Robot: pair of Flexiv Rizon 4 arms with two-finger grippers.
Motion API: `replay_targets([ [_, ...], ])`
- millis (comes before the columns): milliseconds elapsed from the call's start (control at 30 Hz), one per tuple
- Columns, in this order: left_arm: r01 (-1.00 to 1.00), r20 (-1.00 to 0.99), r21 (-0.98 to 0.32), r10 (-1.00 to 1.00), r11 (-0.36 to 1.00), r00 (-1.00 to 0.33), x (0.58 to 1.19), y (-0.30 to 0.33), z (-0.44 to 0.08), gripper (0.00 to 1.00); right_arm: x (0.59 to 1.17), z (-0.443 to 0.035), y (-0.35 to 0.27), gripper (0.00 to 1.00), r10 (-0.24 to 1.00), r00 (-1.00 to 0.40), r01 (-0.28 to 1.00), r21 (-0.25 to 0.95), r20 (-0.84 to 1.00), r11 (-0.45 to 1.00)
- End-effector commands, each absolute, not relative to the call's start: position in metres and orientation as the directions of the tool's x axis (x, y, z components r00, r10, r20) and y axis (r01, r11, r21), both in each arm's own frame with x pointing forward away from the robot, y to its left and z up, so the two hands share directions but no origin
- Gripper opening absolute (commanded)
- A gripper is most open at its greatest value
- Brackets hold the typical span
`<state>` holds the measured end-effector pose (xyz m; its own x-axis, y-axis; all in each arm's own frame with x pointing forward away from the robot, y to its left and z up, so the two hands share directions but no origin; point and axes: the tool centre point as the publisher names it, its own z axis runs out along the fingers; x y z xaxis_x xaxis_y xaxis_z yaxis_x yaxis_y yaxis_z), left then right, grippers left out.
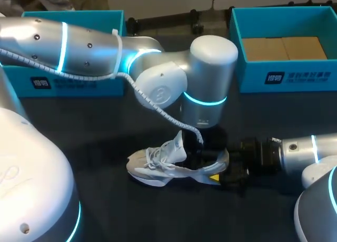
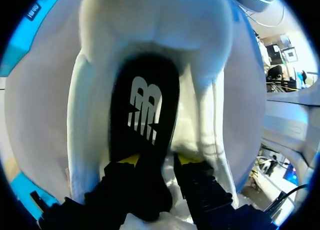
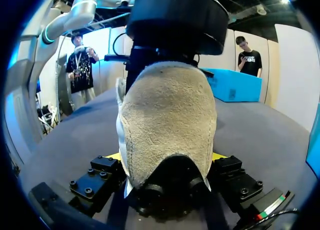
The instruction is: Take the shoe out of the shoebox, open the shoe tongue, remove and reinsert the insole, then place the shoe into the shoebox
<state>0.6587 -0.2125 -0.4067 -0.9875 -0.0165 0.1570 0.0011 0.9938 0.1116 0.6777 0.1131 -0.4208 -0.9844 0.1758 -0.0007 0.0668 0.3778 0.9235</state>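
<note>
A white shoe (image 1: 158,165) stands upright on the dark table, toe to the left. My left gripper (image 1: 208,147) hangs down into the shoe's opening. In the left wrist view the black insole (image 2: 142,104) with a white logo lies flat inside the shoe (image 2: 90,115), its front part running between the parted fingers of the left gripper (image 2: 157,161), which is open. My right gripper (image 1: 224,173) comes in from the right at the heel. In the right wrist view, the right gripper (image 3: 167,157) is shut on the beige suede heel of the shoe (image 3: 167,120), a finger on each side.
A teal shoebox (image 1: 247,73) with brown cardboard inside stands at the back right. A second teal box (image 1: 68,81) sits at the back left, partly hidden by my left arm. The dark table (image 1: 274,115) between shoe and right box is bare.
</note>
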Motion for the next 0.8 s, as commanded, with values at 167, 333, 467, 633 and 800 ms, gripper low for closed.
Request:
replay_targets([
  [167,-0.048,0.036,0.082,-0.051,0.995,-0.998,0.659,-0.215,-0.430,0.40,0.678,-0.420,0.115,0.00,0.176,-0.984,0.068,0.923,0.000,0.379],
  [333,-0.084,0.001,0.096,-0.085,0.992,-0.996,0.670,-0.218,-0.435,0.36,0.678,-0.420,0.115,0.00,0.176,-0.984,0.068,0.923,0.000,0.379],
  [467,-0.102,-0.014,0.108,-0.101,0.989,-0.995,0.680,-0.220,-0.433,0.37,0.678,-0.420,0.115,0.00,0.176,-0.984,0.068,0.923,0.000,0.379],
  [633,-0.098,0.004,0.112,-0.099,0.989,-0.995,0.684,-0.219,-0.429,0.38,0.678,-0.420,0.115,0.00,0.176,-0.984,0.068,0.923,0.000,0.379],
  [800,-0.084,0.025,0.128,-0.087,0.988,-0.996,0.684,-0.218,-0.428,0.38,0.678,-0.420,0.115,0.00,0.176,-0.984,0.068,0.923,0.000,0.379],
])
